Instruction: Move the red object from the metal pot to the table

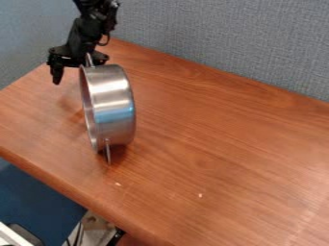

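Note:
The metal pot (111, 108) lies on its side on the table (225, 135), its mouth turned to the left and away from the camera, one small handle touching the wood. My gripper (71, 66) hangs open just above the upper left rim of the pot, tilted down toward the mouth, with nothing between its fingers. The red object is hidden; the pot's inside does not show from here.
A grey-blue wall (218, 38) runs close behind the table's far edge. The table's rounded front edge (77, 187) crosses the lower left, with blue floor below it.

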Action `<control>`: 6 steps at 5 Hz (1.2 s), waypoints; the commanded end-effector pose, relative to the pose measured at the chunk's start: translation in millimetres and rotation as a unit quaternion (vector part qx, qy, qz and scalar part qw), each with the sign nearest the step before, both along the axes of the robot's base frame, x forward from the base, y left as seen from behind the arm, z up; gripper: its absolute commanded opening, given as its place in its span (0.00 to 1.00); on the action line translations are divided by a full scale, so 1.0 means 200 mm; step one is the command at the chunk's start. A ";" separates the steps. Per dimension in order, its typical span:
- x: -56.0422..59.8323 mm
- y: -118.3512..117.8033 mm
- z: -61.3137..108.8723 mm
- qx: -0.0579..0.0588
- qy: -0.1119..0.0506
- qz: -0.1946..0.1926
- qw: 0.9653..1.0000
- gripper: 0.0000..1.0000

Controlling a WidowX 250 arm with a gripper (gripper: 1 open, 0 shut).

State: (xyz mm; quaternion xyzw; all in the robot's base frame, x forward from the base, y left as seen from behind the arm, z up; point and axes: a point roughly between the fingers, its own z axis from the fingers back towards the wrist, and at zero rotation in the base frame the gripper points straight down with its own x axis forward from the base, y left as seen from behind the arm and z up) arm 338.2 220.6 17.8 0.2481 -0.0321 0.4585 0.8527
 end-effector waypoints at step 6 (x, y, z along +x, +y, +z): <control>0.15 -0.28 -0.10 -0.010 0.014 0.112 0.994 0.00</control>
